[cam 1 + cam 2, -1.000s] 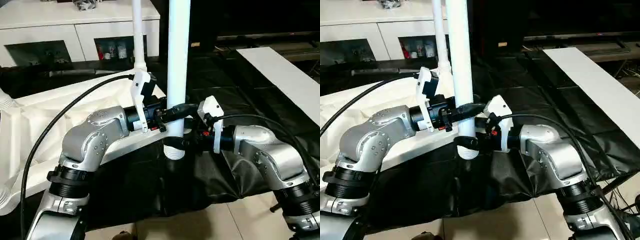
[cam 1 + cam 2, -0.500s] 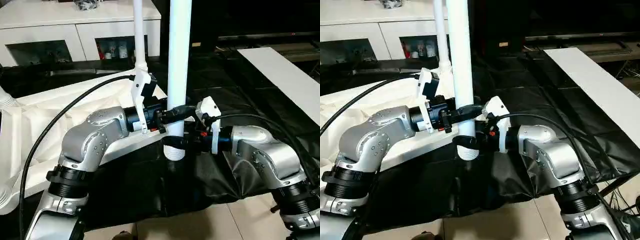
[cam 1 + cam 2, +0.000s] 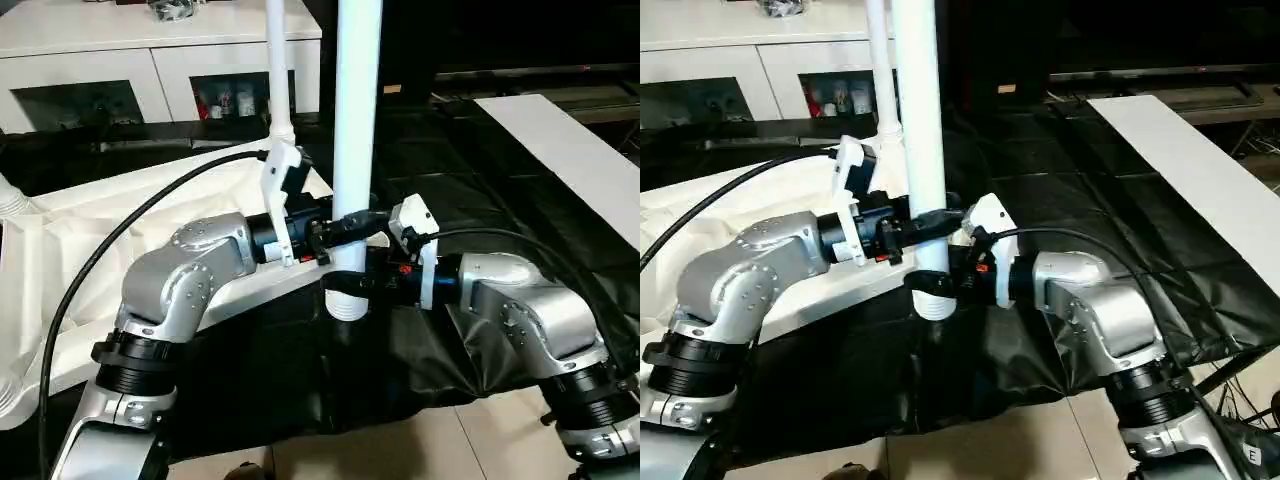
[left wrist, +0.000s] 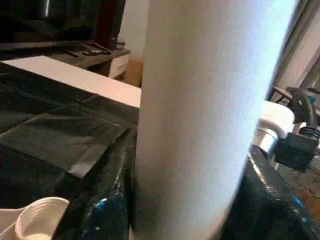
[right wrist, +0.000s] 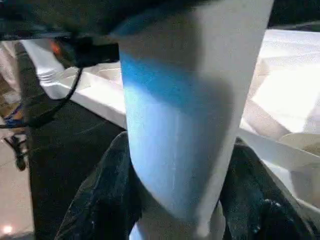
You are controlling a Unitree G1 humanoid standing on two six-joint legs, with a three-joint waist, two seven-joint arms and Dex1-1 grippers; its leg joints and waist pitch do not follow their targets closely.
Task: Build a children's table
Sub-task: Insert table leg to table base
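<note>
A long white table leg (image 3: 356,120) stands upright in the air over the black sheet, its ribbed lower end (image 3: 343,305) free just beyond the tabletop's near corner. My left gripper (image 3: 350,222) is shut on the leg from the left. Just below it, my right gripper (image 3: 350,284) is shut on the leg from the right. Both wrist views show the leg (image 4: 200,115) (image 5: 185,110) between dark fingers (image 4: 105,215) (image 5: 100,200). The white tabletop (image 3: 70,250) lies underside up on the left. A second leg (image 3: 277,70) stands in its far corner.
A white cabinet (image 3: 150,60) with glass doors runs along the back. A flat white board (image 3: 570,160) lies at the right on the black sheet (image 3: 450,180). Beige floor (image 3: 400,450) shows at the front. A round socket (image 4: 37,220) of the tabletop sits close to the leg.
My right gripper's fingers have closed in on the leg's lower part, and that arm has shifted slightly left. The left gripper and the leg have stayed in place.
</note>
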